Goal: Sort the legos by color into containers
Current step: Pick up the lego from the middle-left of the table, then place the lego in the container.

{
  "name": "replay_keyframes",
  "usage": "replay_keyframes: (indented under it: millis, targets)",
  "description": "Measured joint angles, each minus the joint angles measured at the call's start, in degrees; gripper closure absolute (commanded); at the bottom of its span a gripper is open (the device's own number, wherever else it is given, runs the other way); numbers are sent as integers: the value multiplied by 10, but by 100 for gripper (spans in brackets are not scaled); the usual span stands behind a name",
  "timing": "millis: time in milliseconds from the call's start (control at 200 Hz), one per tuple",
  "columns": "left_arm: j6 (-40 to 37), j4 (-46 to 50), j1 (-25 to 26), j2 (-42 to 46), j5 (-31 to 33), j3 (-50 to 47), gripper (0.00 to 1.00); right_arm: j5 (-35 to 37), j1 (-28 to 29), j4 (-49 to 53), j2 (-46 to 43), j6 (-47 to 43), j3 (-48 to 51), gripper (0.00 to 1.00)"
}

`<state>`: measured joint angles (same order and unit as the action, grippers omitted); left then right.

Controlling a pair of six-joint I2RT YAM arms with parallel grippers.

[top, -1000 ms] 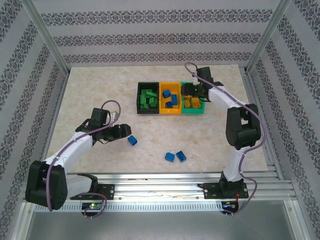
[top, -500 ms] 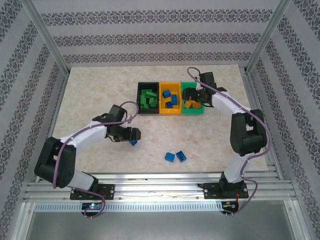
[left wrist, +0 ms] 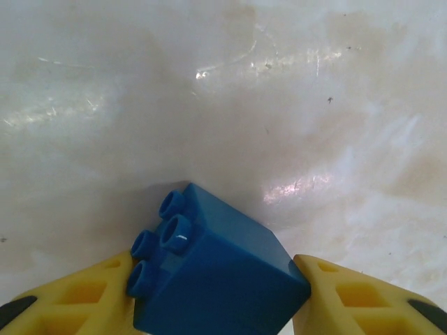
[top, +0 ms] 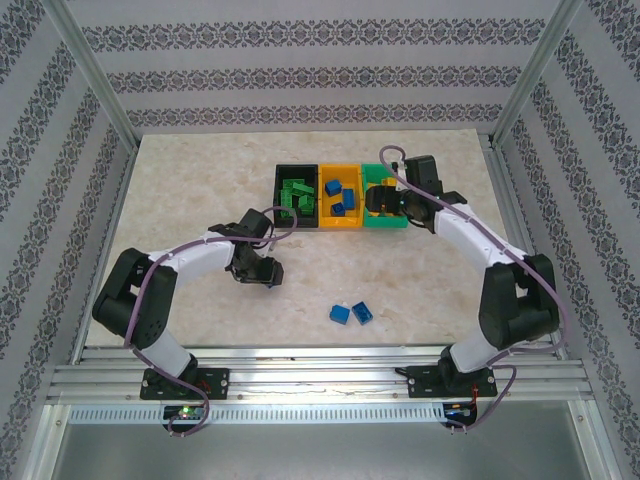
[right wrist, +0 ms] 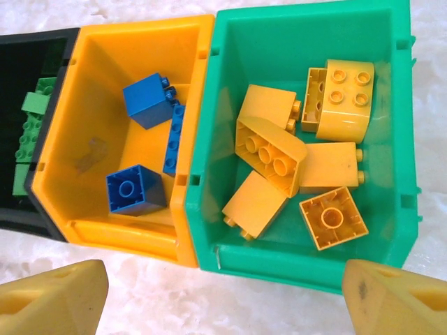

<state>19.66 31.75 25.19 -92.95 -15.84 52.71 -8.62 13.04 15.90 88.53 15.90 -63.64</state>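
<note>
- Two loose blue legos (top: 340, 314) lie side by side on the surface (top: 200, 180), lower centre of the top view
- Left hand (top: 266, 272), left of centre, is clenched on a single blue lego (left wrist: 223, 272)
- Right hand (right wrist: 223, 283) hangs spread wide, grasping nothing, over the near rim of the green bin (right wrist: 279, 42)
- Green bin holds yellow legos (right wrist: 269, 150), orange-yellow bin (right wrist: 133, 49) blue bricks (right wrist: 136, 188), black bin (right wrist: 28, 56) green legos (right wrist: 31, 132)

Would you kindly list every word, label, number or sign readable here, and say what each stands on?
No text is readable.
Black bin, orange-yellow bin, green bin: no lettering.
Blue brick at the left end effector: plain studs, no mark legible.
Wall stripes: ornament, not writing.
</note>
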Motion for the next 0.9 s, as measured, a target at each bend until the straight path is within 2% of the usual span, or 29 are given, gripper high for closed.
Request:
replay_keyframes:
  millis: [205,425,575,899]
  targets:
    - [-2,6,0,0,1,44,58,0,0,17,-63,0,39,13]
    - [-7,7,0,-33,-16,174,57,-5,11,40,-128,1,106,13]
    - [-11,9,0,-103,-39,297,57,-18,33,62,-156,4,153,14]
    - [-26,50,17,-299,-67,609,54,-30,138,94,-202,33,236,14]
